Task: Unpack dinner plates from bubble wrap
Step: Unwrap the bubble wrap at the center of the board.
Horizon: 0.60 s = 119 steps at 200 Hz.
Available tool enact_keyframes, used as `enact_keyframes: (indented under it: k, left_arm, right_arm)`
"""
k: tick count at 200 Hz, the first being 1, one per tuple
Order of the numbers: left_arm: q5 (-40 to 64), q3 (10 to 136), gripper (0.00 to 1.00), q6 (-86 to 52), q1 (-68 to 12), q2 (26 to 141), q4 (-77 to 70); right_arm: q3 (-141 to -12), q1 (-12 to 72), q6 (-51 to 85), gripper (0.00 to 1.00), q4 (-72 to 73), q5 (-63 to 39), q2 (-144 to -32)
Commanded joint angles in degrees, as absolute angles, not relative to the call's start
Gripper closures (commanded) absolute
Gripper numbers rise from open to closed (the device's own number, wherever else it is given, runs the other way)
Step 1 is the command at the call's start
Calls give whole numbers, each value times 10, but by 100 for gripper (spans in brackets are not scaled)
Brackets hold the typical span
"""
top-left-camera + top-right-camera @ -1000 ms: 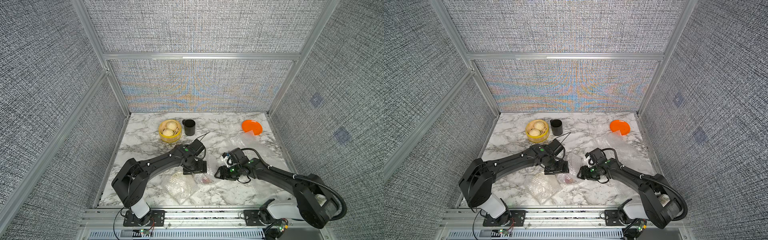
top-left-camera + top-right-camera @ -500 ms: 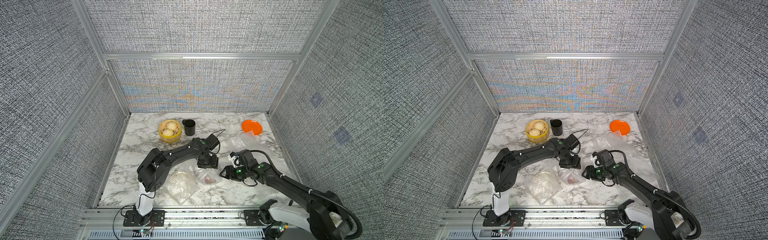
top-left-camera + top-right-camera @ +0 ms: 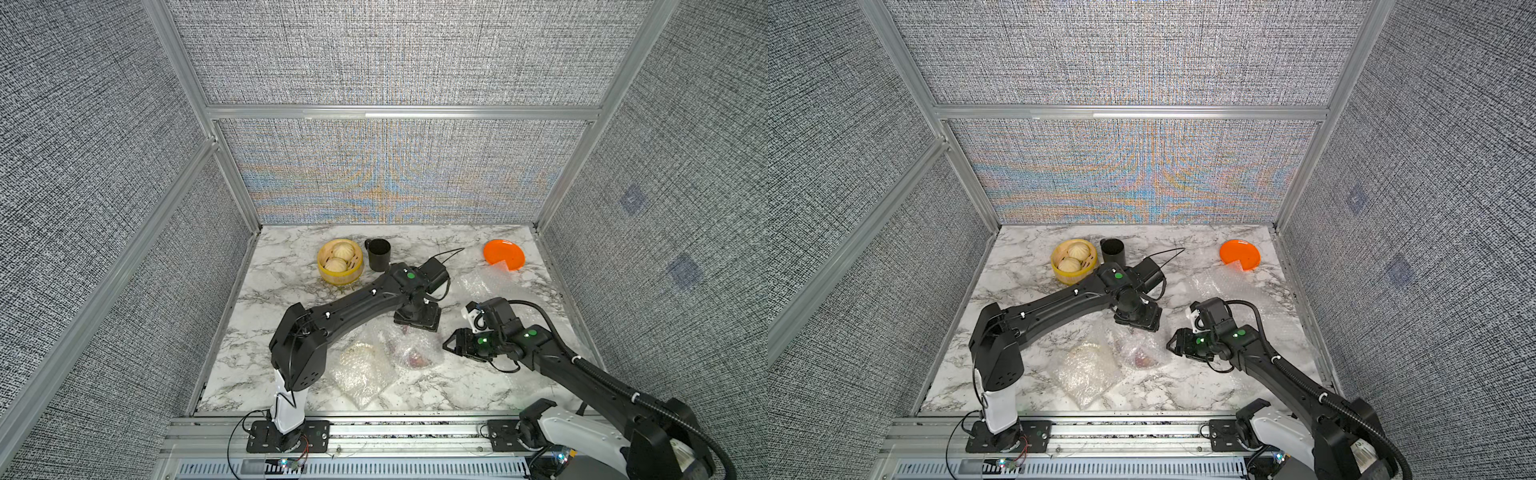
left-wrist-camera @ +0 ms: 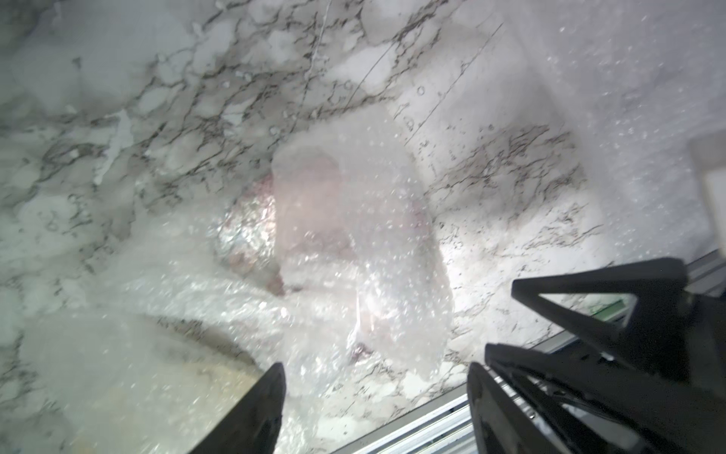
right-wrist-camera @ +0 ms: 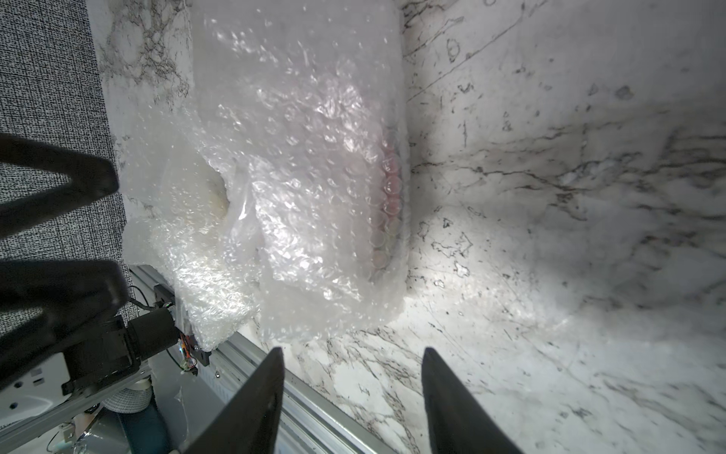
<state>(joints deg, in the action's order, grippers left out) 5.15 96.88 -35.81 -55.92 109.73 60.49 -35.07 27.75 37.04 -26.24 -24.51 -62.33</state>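
Between my two grippers lies a crumpled bubble wrap bundle [image 3: 415, 347] [image 3: 1140, 349] with a dark red plate [image 5: 389, 184] showing faintly through it [image 4: 345, 220]. Next to it, toward the front left, a second bundle [image 3: 361, 370] holds a cream plate. An orange plate [image 3: 503, 254] [image 3: 1240, 254] lies bare at the back right, a loose wrap sheet [image 3: 486, 286] in front of it. My left gripper [image 3: 415, 322] [image 4: 375, 369] hangs open at the red bundle's far edge. My right gripper [image 3: 451, 343] [image 5: 353, 353] stands open and empty just right of it.
A yellow steamer basket with buns [image 3: 340, 266] and a black cup [image 3: 378, 253] stand at the back, behind the left arm. Grey walls close in three sides. An aluminium rail [image 3: 374, 428] runs along the table's front edge.
My left gripper has swung right and a little toward the back, and its jaws have narrowed somewhat. My right gripper has drawn slightly right, away from the bundle.
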Motion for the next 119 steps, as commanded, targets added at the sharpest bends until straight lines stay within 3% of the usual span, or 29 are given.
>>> enact_keyframes:
  k: [1,68,119]
  left_arm:
    - [13,955,29,-359,-569,1105,644]
    - [17,979,31,-367,-590,1185,624]
    - [-54,1080,36,-368,-591,1261,735]
  right_arm:
    - [-362,278,358,42,-261,-258,-639]
    - [-358,278,357,42,-263,-263,-626]
    - [-322,278,375,44,-259,-258,-578]
